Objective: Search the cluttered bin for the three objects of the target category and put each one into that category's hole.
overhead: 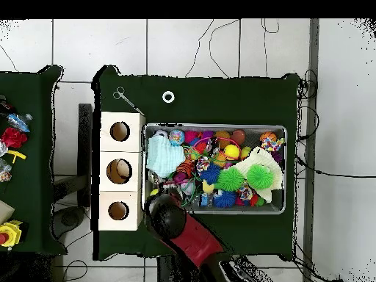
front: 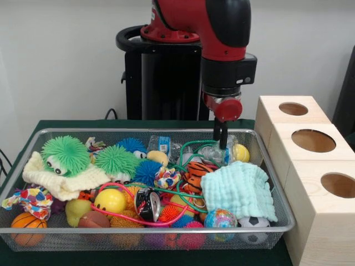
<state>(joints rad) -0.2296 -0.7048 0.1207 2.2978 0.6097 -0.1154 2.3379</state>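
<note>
The black two-fingered pincer (front: 221, 134) hung partly open, gripping nothing, directly above the crumpled clear plastic bottle (front: 213, 151) lying at the wire-mesh bin's (front: 166, 229) far edge.

Wire bin (overhead: 215, 211) of toys, three-holed wooden box (overhead: 119, 170) beside it, red arm (overhead: 192, 239) over bin's corner

White ring (overhead: 168, 96) and metal tongs (overhead: 126, 99) on green tablecloth (overhead: 220, 99)

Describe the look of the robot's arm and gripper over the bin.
The arm has a glossy red shell with black joint sections. A red round cap sits at its wrist end. Below it the gripper has thin, dark, straight fingers.
</note>
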